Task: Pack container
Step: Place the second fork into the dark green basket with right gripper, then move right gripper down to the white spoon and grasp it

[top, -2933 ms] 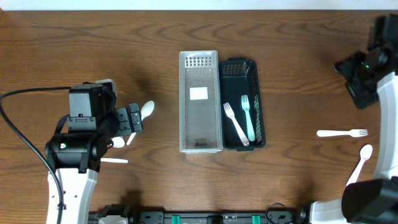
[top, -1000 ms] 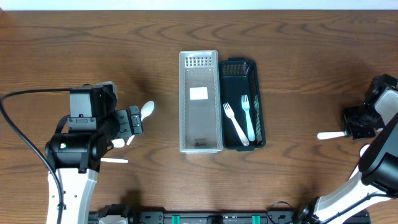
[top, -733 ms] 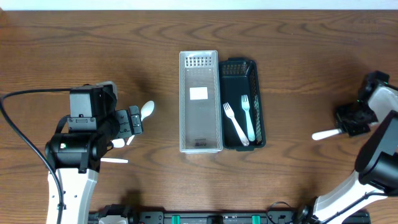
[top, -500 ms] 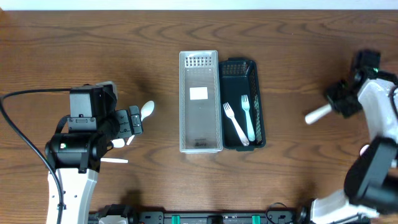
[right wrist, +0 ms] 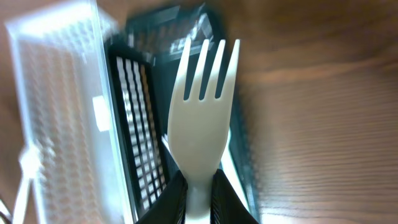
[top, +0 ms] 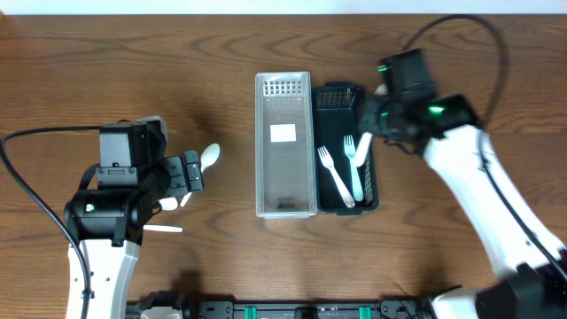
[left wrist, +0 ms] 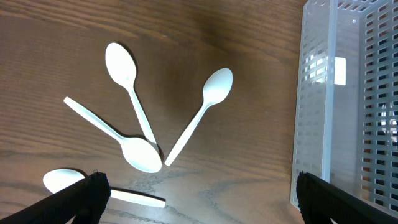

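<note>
A white fork [right wrist: 202, 106] stands between the fingers of my right gripper [right wrist: 198, 193], which is shut on its handle. That gripper [top: 376, 124] hangs over the right rim of the black basket [top: 344, 99], tines pointing along it. One white fork and one pale blue fork lie inside the black basket. Beside it on the left stands the clear basket [top: 285, 146], with no cutlery in it. My left gripper [left wrist: 199, 200] is open above bare wood, with several white spoons [left wrist: 127, 81] spread on the table just beyond it.
The clear basket's wall [left wrist: 314, 106] runs along the right side of the left wrist view. One spoon [top: 209, 157] shows beside the left gripper [top: 188, 170] from overhead. The left arm's cable [top: 35, 133] loops at the far left.
My right arm has swung from the table's right side to above the black basket, carrying the fork. The left arm and the spoons have not moved.
</note>
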Robot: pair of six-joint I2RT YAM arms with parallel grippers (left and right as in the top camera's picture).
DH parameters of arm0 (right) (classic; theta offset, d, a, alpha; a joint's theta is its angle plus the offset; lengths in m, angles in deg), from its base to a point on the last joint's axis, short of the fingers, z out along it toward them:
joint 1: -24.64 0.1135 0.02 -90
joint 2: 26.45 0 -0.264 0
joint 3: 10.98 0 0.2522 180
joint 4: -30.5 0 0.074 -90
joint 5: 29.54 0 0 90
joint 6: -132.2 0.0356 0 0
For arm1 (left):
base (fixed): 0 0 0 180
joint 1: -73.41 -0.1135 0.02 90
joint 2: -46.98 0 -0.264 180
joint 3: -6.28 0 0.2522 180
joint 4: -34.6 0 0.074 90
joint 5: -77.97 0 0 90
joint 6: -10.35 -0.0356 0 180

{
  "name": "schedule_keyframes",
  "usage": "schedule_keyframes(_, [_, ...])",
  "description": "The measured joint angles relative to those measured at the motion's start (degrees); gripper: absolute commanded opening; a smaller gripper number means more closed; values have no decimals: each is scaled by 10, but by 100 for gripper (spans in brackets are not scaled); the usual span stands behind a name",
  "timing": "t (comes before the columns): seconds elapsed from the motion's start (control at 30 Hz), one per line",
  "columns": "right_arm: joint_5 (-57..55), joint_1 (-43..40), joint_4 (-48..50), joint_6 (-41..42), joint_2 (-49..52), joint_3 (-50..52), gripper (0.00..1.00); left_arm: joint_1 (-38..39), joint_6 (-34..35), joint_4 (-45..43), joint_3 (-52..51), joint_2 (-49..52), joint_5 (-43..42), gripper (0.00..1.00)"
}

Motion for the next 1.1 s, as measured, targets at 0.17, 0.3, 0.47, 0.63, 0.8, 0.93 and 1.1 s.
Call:
schedule_keyframes(0.17, [1,35,-1,-28,89,1,15,0,0,0,0,0,0,98])
schedule_keyframes(0.3, [1,41,0,-48,142,4,45,0,0,0,0,0,0,98])
schedule_keyframes(0.47, [1,41,-10,-70,147,2,51,0,0,0,0,0,0,98])
schedule_keyframes(0.63, [-2,39,-60,-75,137,-39,50,0,0,0,0,0,0,98])
schedule_keyframes(0.8, [-11,-2,-106,-52,53,-96,51,0,0,0,0,0,0,98])
schedule_keyframes(0.93, [-19,-107,-180,-4,-52,-113,52,0,0,0,0,0,0,98])
schedule_keyframes(1.1, [-30,-258,-281,35,-125,-114,58,0,0,0,0,0,0,98])
